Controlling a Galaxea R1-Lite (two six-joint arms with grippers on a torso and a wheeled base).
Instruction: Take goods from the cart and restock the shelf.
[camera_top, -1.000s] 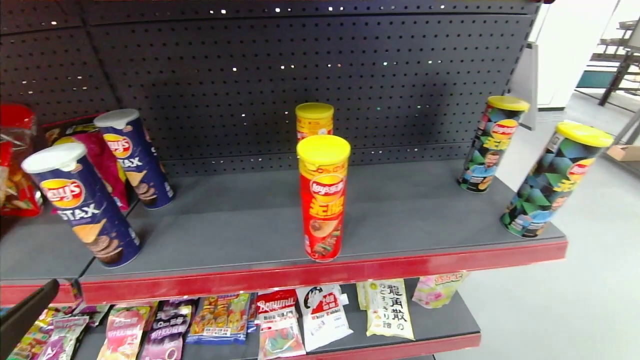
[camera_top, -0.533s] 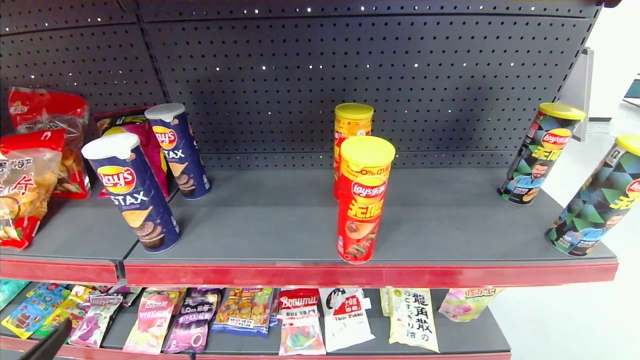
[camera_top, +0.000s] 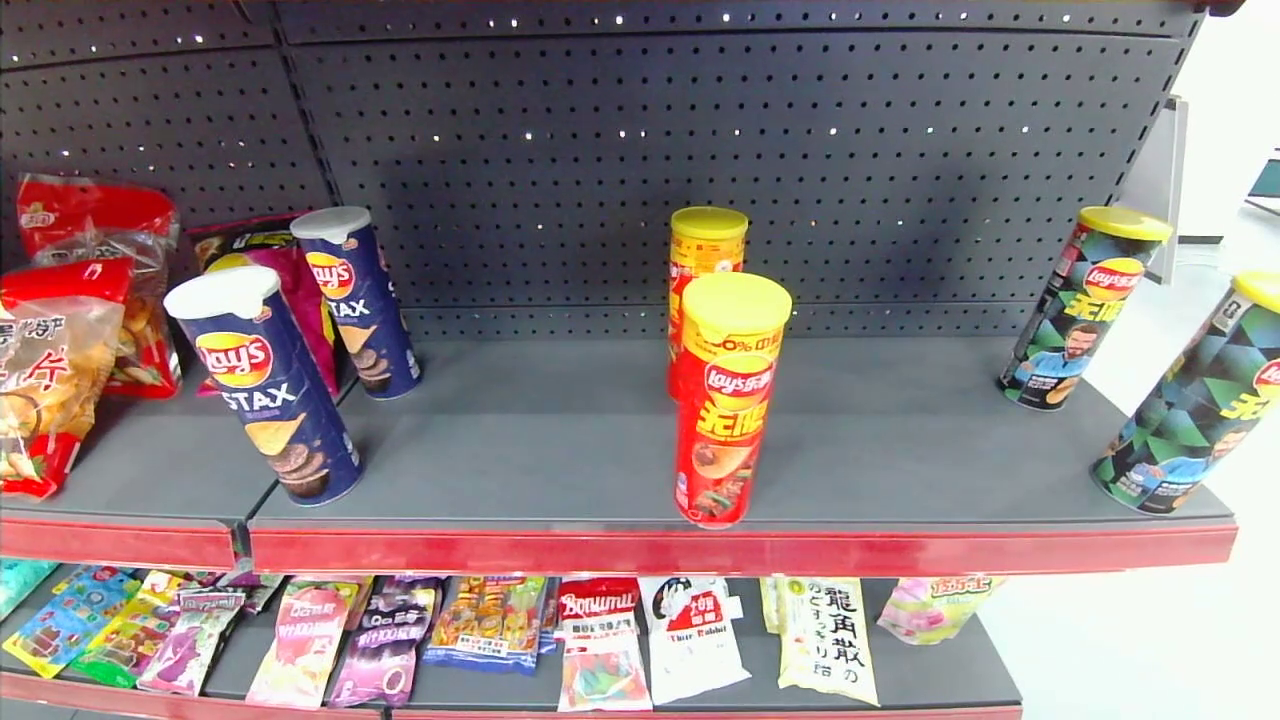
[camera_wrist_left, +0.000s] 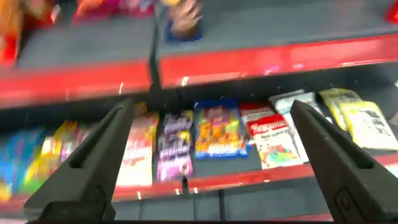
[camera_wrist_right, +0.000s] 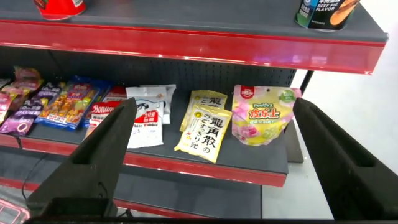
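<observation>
The dark pegboard back panel (camera_top: 600, 150) rises behind the grey upper shelf (camera_top: 560, 440), which has a red front lip. Below it, the lower shelf (camera_top: 900, 655) carries a row of flat snack packets (camera_top: 600, 640) laid side by side. The left end effector (camera_wrist_left: 212, 106) faces the lower shelf with its 2 black fingers spread wide and nothing between them. The right end effector (camera_wrist_right: 216, 102) is just as wide open and empty. It faces the right part of the lower shelf, where a yellow packet (camera_wrist_right: 205, 127) lies just beside a pink and green pouch (camera_wrist_right: 264, 115). 6 crisp cans stand on the upper shelf. At the left, the front blue can (camera_top: 262, 385) is near the lip and the rear blue can (camera_top: 355, 300) is farther back, both with white lids. Near the middle, the front red can (camera_top: 730, 400) stands at the lip with the rear red can (camera_top: 705, 250) close behind it. At the right end, the rear patterned can (camera_top: 1085, 305) and the front patterned can (camera_top: 1190, 400) stand apart. These 4 have yellow lids. Red crisp bags (camera_top: 60, 330) stand at the far left, and a magenta bag (camera_top: 290, 290) stands between the 2 blue cans.
</observation>
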